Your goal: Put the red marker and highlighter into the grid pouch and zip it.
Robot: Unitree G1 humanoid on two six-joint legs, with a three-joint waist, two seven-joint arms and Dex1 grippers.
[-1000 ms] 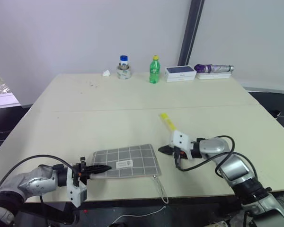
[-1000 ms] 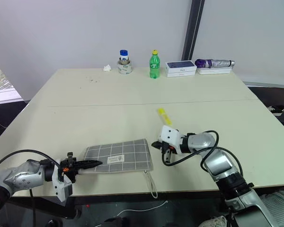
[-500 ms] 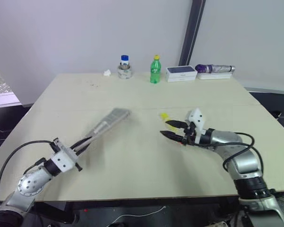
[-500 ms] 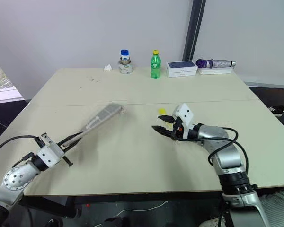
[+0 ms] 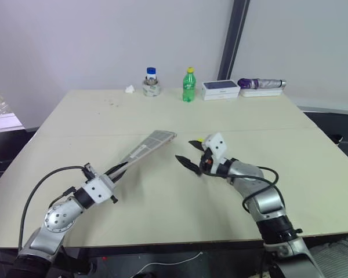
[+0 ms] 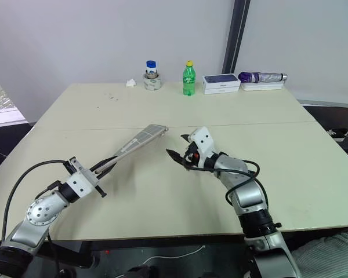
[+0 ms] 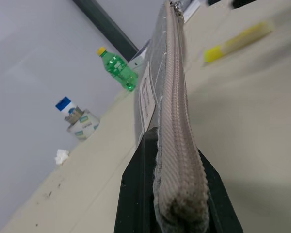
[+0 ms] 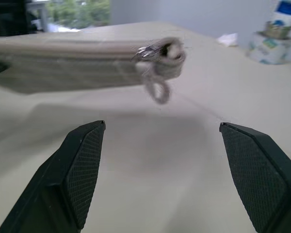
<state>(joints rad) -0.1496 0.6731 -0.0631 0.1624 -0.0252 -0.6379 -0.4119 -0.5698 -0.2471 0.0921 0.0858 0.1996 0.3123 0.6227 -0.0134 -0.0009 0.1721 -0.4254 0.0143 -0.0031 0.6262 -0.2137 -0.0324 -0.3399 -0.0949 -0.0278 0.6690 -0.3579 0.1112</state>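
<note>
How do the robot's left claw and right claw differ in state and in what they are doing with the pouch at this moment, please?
The left claw is shut on one end of the grid pouch, holding it off the table; the right claw is open and holds nothing. The left claw grips the end away from the zipper pull; the right claw faces that pull without touching it. Both have black fingers.

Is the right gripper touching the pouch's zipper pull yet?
Apart. In the right wrist view the right gripper stands open, and the zipper pull of the grid pouch hangs beyond its fingertips, with bare table between.
</note>
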